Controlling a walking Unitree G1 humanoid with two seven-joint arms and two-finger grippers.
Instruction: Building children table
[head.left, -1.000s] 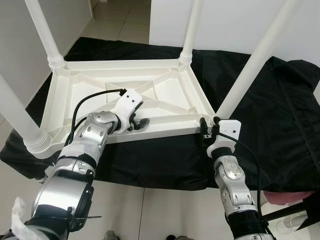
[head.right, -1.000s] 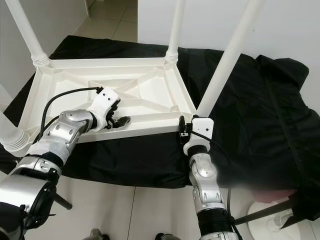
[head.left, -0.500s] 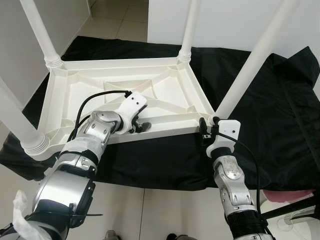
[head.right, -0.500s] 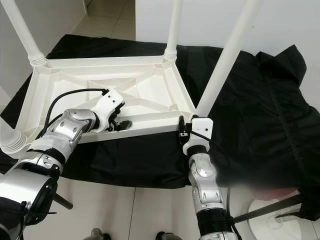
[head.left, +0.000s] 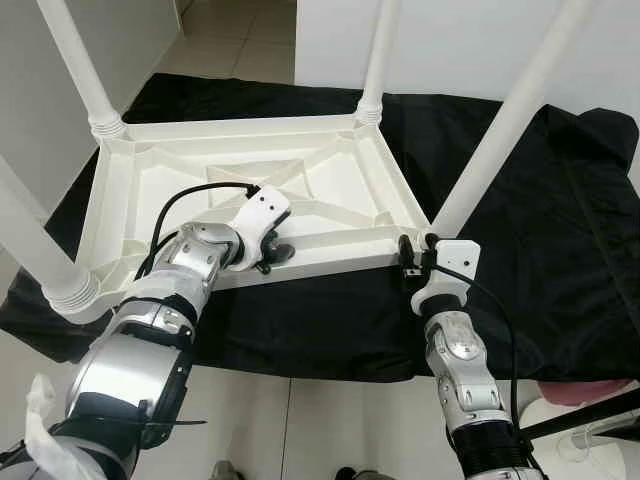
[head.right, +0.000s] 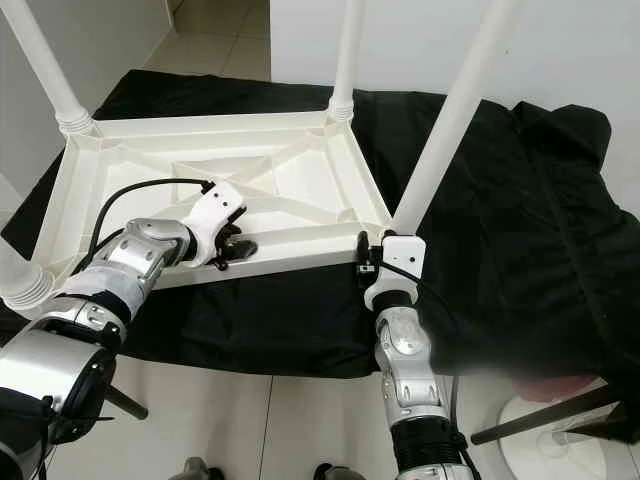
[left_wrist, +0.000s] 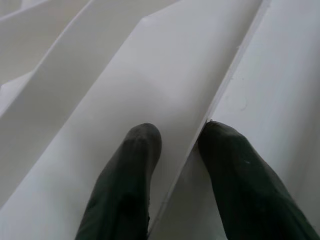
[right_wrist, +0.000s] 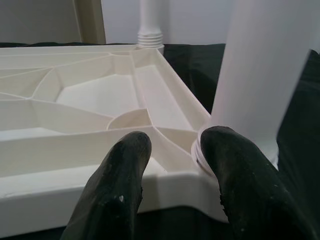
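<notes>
Table (head.left: 250, 190), white plastic and turned upside down, lies in front of you on a black cloth (head.left: 560, 230) spread over a low surface, with its four legs pointing up. Your left gripper (head.left: 275, 250) sits at the near rim of the tabletop's ribbed underside; in the left wrist view its jaws are a little apart, one finger on each side of a thin raised rib (left_wrist: 210, 112), fingertips (left_wrist: 142, 137) touching the plastic. Your right gripper (head.left: 412, 255) is at the near right corner, just beside the base of the near right leg (head.left: 500, 130). In the right wrist view its jaws stand narrowly apart over the corner edge, one finger (right_wrist: 227, 150) against the leg's ribbed collar, holding nothing. Pale floor tiles (head.left: 230, 40) show beyond the cloth, and a white wall (head.left: 450, 40) stands behind the table.
</notes>
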